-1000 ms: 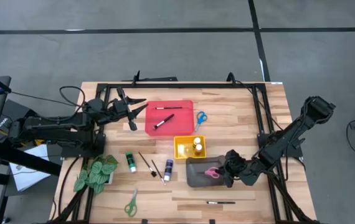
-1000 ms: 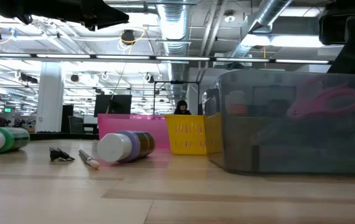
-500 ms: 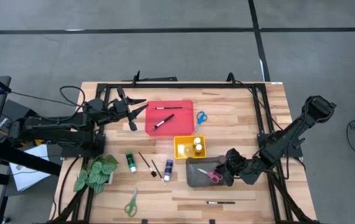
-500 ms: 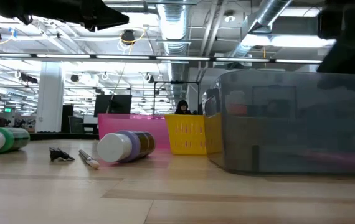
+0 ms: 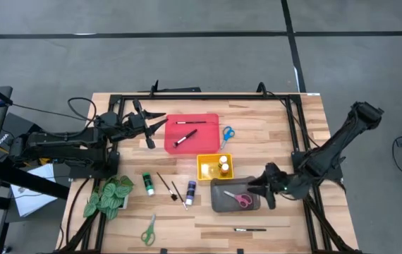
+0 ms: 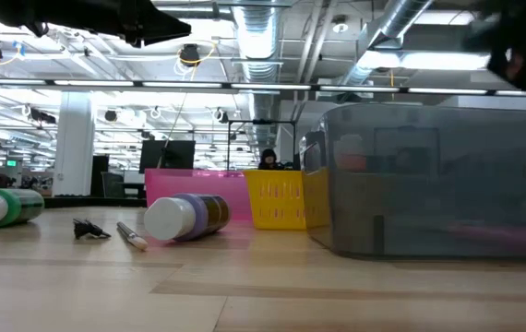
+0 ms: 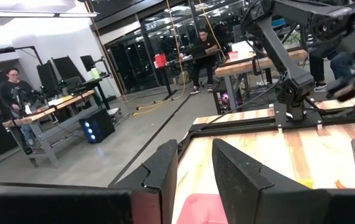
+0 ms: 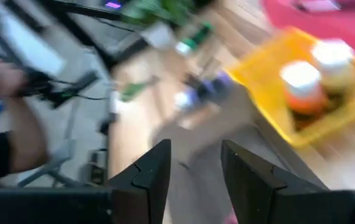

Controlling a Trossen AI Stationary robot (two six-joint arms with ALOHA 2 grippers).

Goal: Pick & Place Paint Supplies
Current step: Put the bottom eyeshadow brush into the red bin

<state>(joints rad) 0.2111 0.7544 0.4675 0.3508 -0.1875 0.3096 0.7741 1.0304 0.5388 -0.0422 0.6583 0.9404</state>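
My right gripper (image 5: 262, 192) hangs open just off the right end of the grey tray (image 5: 218, 202) and holds nothing. In its wrist view its gripper (image 8: 196, 180) looks over the grey tray. The pink scissors (image 5: 240, 200) lie flat on the grey tray's floor. My left gripper (image 5: 156, 130) waits open by the left edge of the red tray (image 5: 204, 141), where two paintbrushes (image 5: 185, 137) lie. On the table lie the blue scissors (image 5: 227, 134), green bottle (image 5: 147, 183), purple bottle (image 5: 190, 190), two brushes (image 5: 166, 185), green scissors (image 5: 148, 229) and one brush (image 5: 250, 229).
The yellow tray (image 5: 206, 169) holds two small bottles (image 5: 223, 166) and stands against the grey tray's far side. A fake plant (image 5: 109, 196) sits at the table's left near corner. A black frame (image 5: 208, 97) runs along the far edge. People show in the room behind.
The pink scissors have dropped out of my right gripper and come to rest flat on the grey tray's floor. After that the right gripper has risen clear of the tray. The left arm has kept still.
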